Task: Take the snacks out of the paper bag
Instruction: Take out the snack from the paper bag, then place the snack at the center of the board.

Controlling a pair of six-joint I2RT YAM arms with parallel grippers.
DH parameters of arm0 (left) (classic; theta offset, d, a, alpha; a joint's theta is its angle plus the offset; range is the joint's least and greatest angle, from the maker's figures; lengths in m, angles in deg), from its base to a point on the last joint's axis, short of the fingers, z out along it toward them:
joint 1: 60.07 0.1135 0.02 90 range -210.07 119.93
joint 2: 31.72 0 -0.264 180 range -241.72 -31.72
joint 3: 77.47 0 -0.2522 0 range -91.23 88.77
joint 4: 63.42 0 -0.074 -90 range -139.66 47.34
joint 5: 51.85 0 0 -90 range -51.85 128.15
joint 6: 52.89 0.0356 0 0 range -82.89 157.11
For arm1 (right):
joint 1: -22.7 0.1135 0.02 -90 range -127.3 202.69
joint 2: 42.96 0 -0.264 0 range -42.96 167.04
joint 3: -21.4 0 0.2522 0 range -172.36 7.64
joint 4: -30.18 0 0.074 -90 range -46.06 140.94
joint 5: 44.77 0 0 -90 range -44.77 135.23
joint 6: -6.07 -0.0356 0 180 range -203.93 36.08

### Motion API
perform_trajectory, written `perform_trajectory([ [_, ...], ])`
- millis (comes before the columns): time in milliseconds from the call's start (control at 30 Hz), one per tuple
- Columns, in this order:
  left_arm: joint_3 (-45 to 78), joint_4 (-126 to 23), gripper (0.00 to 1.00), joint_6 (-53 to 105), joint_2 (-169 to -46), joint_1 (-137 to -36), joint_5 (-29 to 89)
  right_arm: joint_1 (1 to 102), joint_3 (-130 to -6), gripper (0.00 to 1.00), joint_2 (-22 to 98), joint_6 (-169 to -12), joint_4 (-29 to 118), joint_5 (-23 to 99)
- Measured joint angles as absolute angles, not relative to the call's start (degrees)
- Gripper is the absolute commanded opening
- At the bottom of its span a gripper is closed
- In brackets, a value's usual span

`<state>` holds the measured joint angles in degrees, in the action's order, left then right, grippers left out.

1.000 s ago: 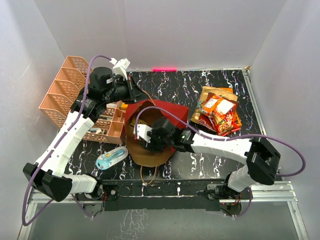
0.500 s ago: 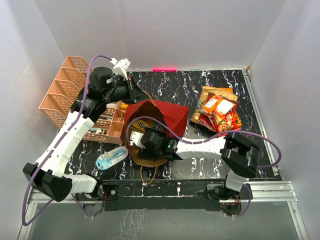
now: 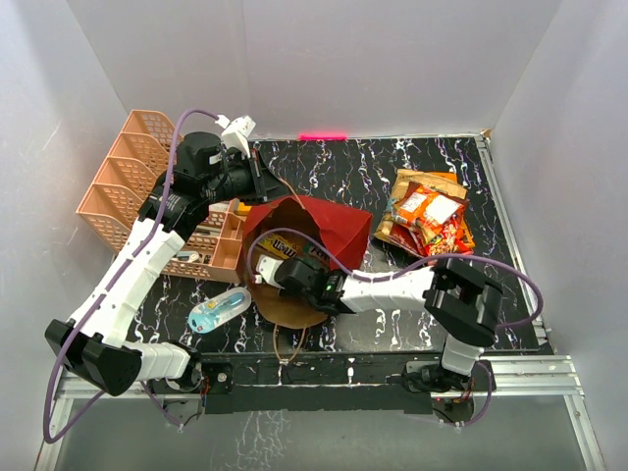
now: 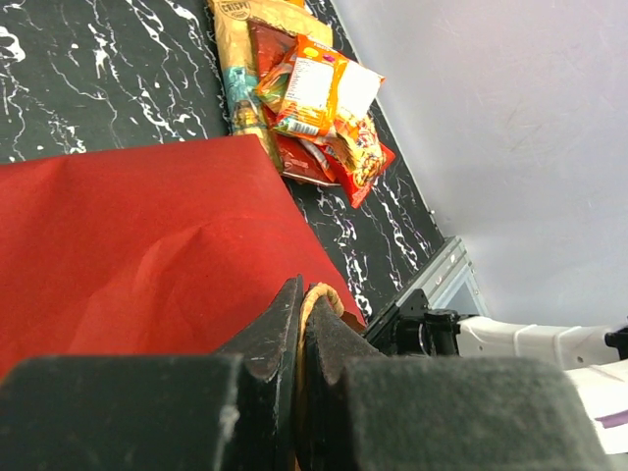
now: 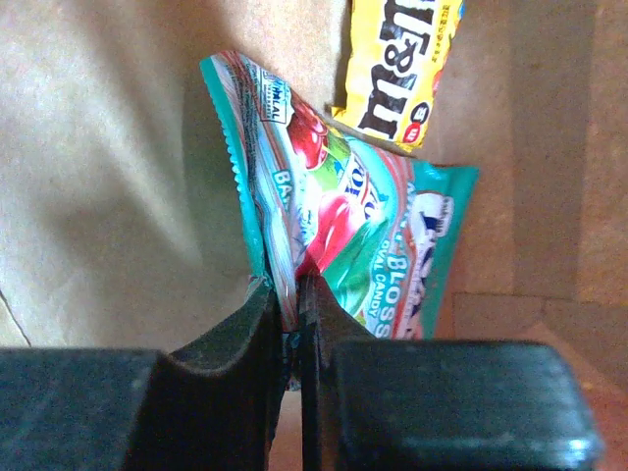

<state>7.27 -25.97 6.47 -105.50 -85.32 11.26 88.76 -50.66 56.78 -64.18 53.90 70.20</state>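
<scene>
Item 1, my right claw [image 5: 291, 314]: reached into the paper bag [image 3: 329, 224], jaws pinched together on the lower left edge of the teal candy pack [image 5: 365, 250]. The pack stands up from the fingertips against the bag's brown kraft inside.

Item 2, yellow M&M's pack [image 5: 400, 61]: also in the bag, just beyond the teal candy pack and meeting its top corner; not gripped.

Item 3, my left claw [image 4: 299, 319]: closed on the bag's tan cord handle.

Item 4, pile of snacks [image 3: 427, 216]: out on the counter [image 3: 343, 167] at the far right, close to the bag, packets overlapping.

Item 5, pink basket organizer [image 3: 128, 186]: left of the bag; I cannot make out its contents. A blue-white blister item [image 3: 218, 312] lies just beside the bag's near left.
</scene>
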Motion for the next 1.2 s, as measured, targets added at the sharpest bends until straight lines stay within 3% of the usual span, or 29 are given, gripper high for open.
perform_trajectory([
  [267,0.41,-21.08,0.0,2.98,-107.75,-85.3,16.04,88.3,-50.64,0.07,44.83,-64.11,57.28,62.31],
  [533,-6.63,-16.47,0.0,-1.85,-114.02,-85.3,20.5,82.16,-50.73,0.07,28.87,-66.58,57.81,44.52],
  [767,-6.54,-13.19,0.0,-1.96,-118.68,-85.3,23.63,81.11,-55.95,0.07,24.87,-70.91,59.6,35.45],
  [1000,-6.5,-12.44,0.0,0.22,-117.13,-85.3,27.54,81.17,-69.0,0.07,20.72,-73.2,64.72,36.95],
  [1200,-5.27,-12.16,0.0,2.04,-116.58,-85.3,29.16,81.22,-72.91,0.07,14.09,-70.82,63.21,52.52],
])
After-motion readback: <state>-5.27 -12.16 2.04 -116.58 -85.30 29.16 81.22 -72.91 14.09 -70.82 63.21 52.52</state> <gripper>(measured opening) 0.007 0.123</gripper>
